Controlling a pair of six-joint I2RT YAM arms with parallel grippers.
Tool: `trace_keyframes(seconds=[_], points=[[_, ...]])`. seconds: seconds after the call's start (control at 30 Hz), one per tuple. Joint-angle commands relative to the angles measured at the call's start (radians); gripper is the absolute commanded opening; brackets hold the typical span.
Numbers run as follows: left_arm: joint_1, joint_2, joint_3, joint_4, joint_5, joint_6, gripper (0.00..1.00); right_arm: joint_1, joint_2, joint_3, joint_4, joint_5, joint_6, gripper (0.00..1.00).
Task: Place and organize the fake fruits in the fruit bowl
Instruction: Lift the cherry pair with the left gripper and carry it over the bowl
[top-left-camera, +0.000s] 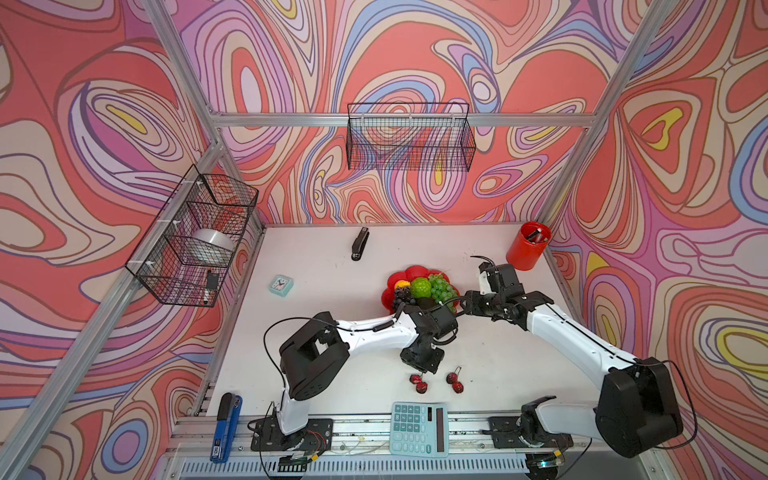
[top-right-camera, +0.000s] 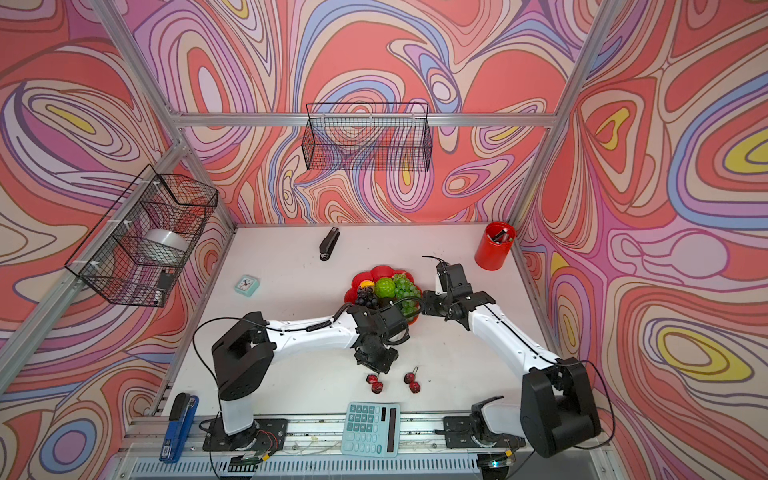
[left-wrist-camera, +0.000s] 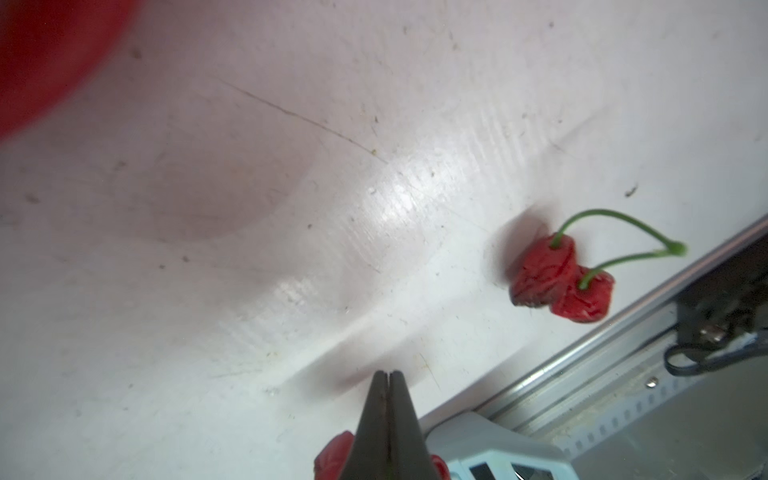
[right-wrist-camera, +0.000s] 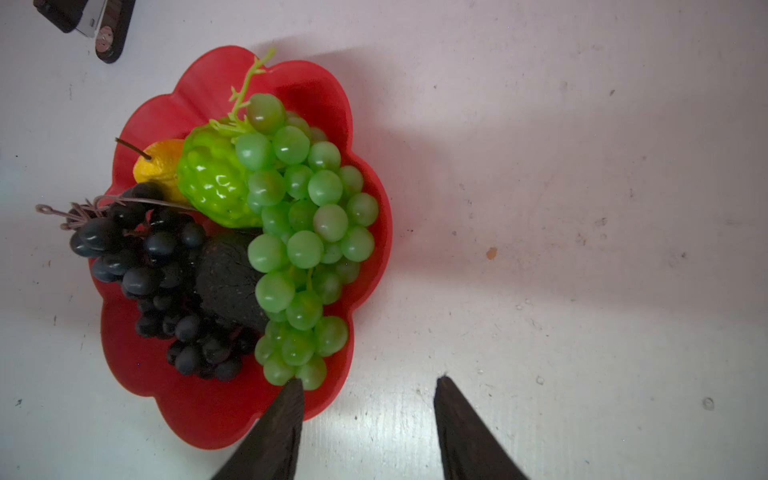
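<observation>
Left gripper (left-wrist-camera: 387, 375), jaws pressed together, sits low over one berry pair (top-left-camera: 421, 388) on the desk (top-left-camera: 332, 299). Red berries show on either side of its fingers (left-wrist-camera: 370, 415). Whether the thin stem is actually pinched cannot be told. A second pair (left-wrist-camera: 557, 282) lies near; both are short of the bowl (right-wrist-camera: 137, 374), which holds the other fruit. Right gripper (right-wrist-camera: 370, 379), jaws apart and empty, hovers at the bowl's rim beside the green grapes (right-wrist-camera: 307, 216). Risks: a missed or slipping stem would leave the berries behind on lifting. The arms, close together at the bowl, could collide or knock the grapes out.
</observation>
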Motion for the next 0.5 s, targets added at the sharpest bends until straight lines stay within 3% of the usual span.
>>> trace_keyframes(seconds=[0.0, 0.2, 0.47], points=[[0.059, -0.119, -0.016, -0.046, -0.027, 0.009, 0.00, 0.004, 0.015, 0.049, 0.003, -0.024, -0.014, 0.53], [0.138, -0.190, 0.083, -0.051, -0.101, 0.041, 0.00, 0.004, 0.029, 0.122, 0.009, -0.071, -0.005, 0.54], [0.241, -0.087, 0.270, 0.031, -0.129, 0.081, 0.00, 0.004, 0.015, 0.095, -0.013, -0.071, -0.001, 0.53]])
